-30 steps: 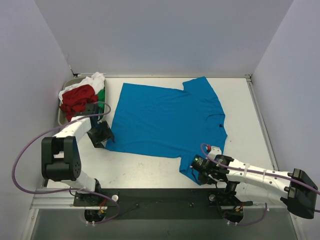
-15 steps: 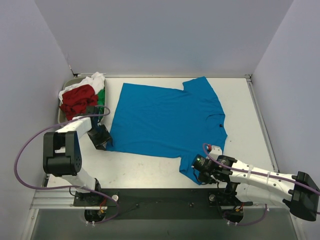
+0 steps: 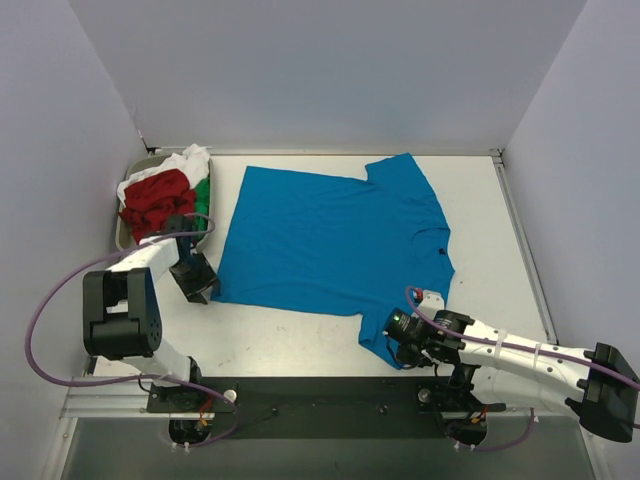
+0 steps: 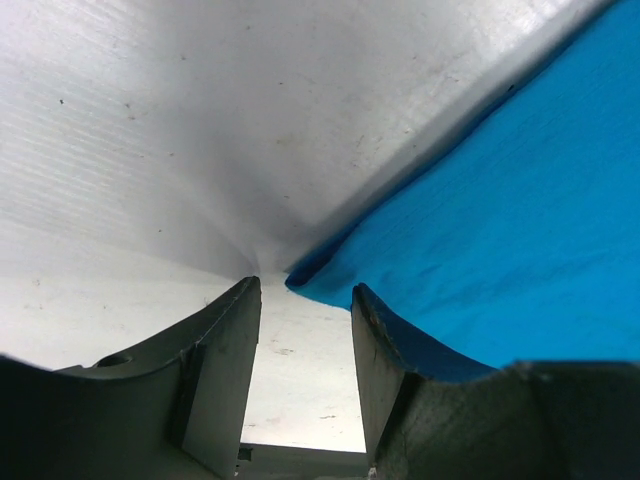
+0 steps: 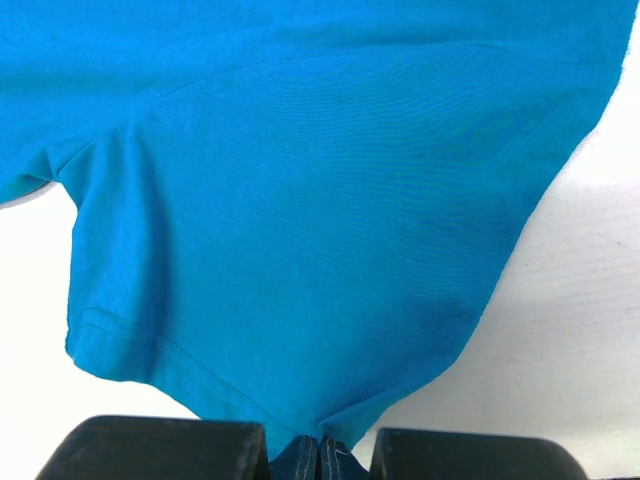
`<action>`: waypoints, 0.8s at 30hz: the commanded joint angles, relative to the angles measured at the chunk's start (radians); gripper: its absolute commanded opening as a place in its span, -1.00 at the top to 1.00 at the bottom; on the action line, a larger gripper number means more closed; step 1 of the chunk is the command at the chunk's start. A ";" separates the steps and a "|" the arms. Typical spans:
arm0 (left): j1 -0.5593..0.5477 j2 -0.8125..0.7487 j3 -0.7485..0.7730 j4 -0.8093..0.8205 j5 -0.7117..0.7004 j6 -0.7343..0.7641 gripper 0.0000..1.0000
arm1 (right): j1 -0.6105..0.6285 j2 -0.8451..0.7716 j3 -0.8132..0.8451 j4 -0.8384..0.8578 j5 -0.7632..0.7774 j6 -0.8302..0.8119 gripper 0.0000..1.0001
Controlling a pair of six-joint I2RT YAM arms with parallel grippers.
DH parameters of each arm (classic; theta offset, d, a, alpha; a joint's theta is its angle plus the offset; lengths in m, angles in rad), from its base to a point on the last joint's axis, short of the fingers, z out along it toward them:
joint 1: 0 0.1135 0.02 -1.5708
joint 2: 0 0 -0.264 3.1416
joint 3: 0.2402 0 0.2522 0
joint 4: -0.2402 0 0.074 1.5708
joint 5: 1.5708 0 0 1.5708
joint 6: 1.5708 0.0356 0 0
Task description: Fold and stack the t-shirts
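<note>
Right pincer (image 5: 320, 442) grips the blue t-shirt (image 3: 330, 240), clear only wrist-side; left pincer (image 4: 307, 292) half-open, seemingly at its corner

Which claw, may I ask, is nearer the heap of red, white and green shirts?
Left: the left claw sits just beside the heap; the right claw pinches the bright blue cloth t-shirt far across.
</note>
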 commanded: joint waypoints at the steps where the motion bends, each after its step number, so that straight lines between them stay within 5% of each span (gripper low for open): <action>1: 0.015 -0.032 -0.009 -0.005 -0.019 0.003 -0.03 | 0.004 0.000 0.029 -0.054 0.033 -0.006 1.00; 7: 0.015 0.003 -0.006 0.019 -0.003 -0.009 0.22 | 0.006 -0.019 0.020 -0.060 0.029 -0.005 1.00; 19: 0.014 0.064 0.031 0.028 -0.012 -0.029 0.24 | 0.004 -0.040 0.021 -0.071 0.034 0.001 1.00; 24: 0.012 0.083 0.046 0.038 -0.009 -0.035 0.66 | 0.006 -0.045 0.013 -0.071 0.039 0.003 1.00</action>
